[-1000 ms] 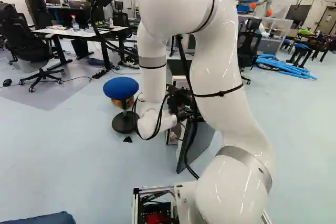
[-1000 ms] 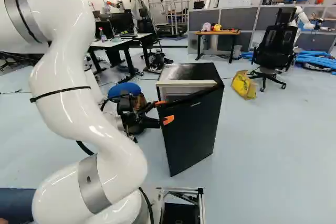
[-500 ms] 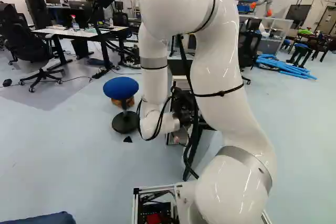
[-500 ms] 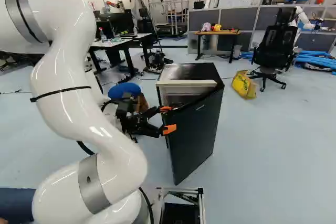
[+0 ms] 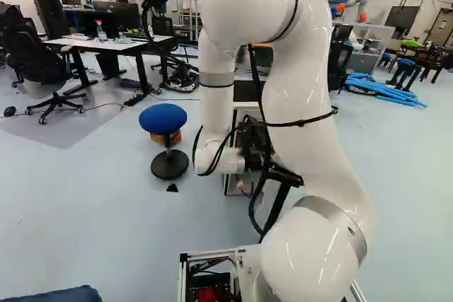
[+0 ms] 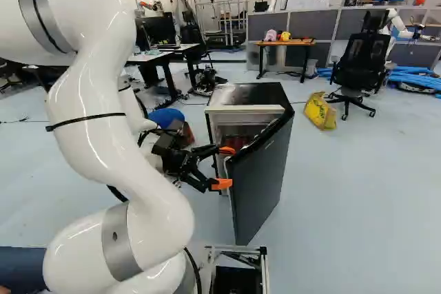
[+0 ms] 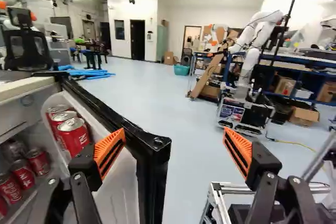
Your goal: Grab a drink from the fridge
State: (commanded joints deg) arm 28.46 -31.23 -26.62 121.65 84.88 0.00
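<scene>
Gripper (image 6: 226, 167) spread wide, orange pads (image 7: 109, 153) well apart, aimed at about 3 o'clock as seen from the base. Taking 12 as straight ahead of the gripper: the door's top corner (image 7: 157, 141) is seen at 11 to 12 o'clock, between the lines of the two fingers and nearer the fridge-side one; whether it is touched cannot be told. Drinks: red cans (image 7: 74, 137) are held upright in the door rack at 10 o'clock, just beyond that same finger; more red cans (image 7: 38, 162) are seen at 9 to 10 o'clock, lower, inside the fridge (image 6: 251, 92). Another robot (image 7: 247, 93) is seen at 1 o'clock, well apart. From the base, with 12 straight ahead: fridge placed at 12 o'clock, its black door (image 6: 260, 184) swung open toward the base. Blue stool (image 5: 163, 118) placed at 11, well apart from the fridge. White desk (image 5: 106, 45) at 11, farther off, with a spray bottle (image 5: 100, 32) stood on it; black chair (image 5: 35, 65) at 10, beside the desk. Wooden desk (image 6: 286, 43) at 12 to 1, beyond the fridge; yellow bag (image 6: 320, 111) at 1, on the floor, near an office chair (image 6: 358, 63). Blue tubes (image 5: 386, 91) laid on the floor at 1 to 2.
</scene>
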